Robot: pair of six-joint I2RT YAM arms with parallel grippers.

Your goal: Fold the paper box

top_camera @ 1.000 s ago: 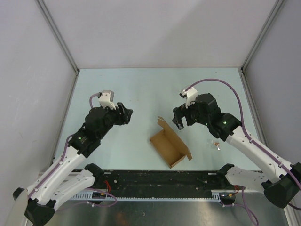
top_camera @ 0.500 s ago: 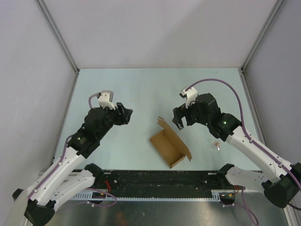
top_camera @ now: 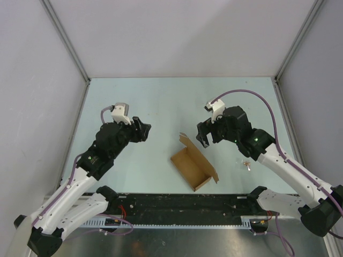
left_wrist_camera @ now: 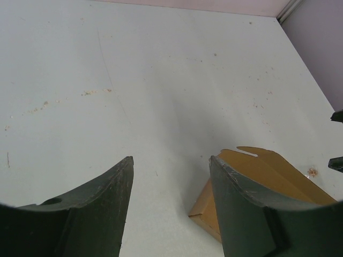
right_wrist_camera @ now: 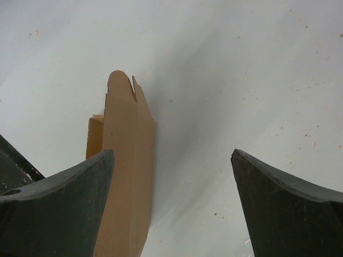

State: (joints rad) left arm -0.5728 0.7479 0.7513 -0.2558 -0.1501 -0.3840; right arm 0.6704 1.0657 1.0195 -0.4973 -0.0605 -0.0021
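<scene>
The paper box (top_camera: 194,166) is a small brown cardboard tray, partly folded, lying on the table between the two arms with a flap sticking up at its far end. It also shows in the left wrist view as a paper box (left_wrist_camera: 252,182) behind the right finger, and in the right wrist view as a paper box (right_wrist_camera: 124,160) beside the left finger. My left gripper (top_camera: 143,130) hovers to the box's left, open and empty. My right gripper (top_camera: 202,138) stands open just above the box's far flap, holding nothing.
A small scrap (top_camera: 247,164) lies on the table to the right of the box. Grey walls enclose the pale table (top_camera: 161,101) on three sides. A black rail (top_camera: 182,206) runs along the near edge between the arm bases.
</scene>
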